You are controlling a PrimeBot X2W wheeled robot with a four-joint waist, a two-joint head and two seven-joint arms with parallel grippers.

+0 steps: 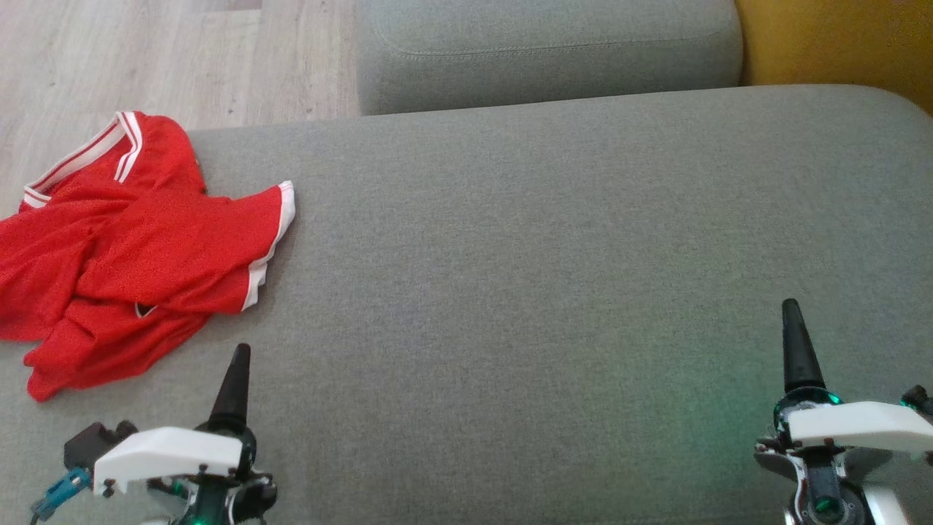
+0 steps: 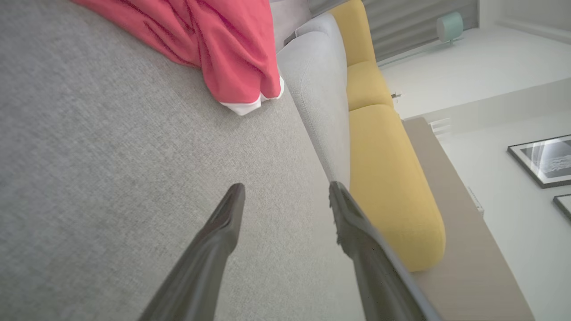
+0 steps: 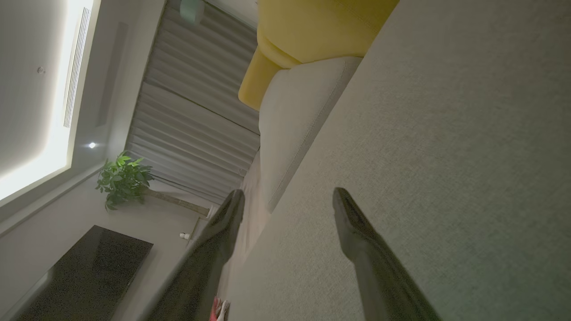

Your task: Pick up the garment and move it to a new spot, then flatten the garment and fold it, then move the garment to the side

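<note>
Both left gripper (image 2: pixel 285 187) and right gripper (image 3: pixel 287 191) are gaping, empty; shirt (image 1: pixel 138 248) is lying at cushion's (image 1: pixel 547 255) left edge, so shallow pinching is risking slippage floorward.

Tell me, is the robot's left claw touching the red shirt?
Apart. Left wrist view: bare grey cushion lies between the open left gripper and the red shirt.

The garment (image 1: pixel 124 248) lies at the left end of the sofa seat (image 1: pixel 547 255), reaching past the seat's left edge. The left gripper (image 2: pixel 285 196) is just in front of it, over the seat's front left. The right gripper (image 3: pixel 287 200) is well apart, over the front right. Behind the seat stands a back cushion (image 1: pixel 547 51), with another cushion (image 1: pixel 838 36) to its right and the floor (image 1: pixel 182 58) to its left.
</note>
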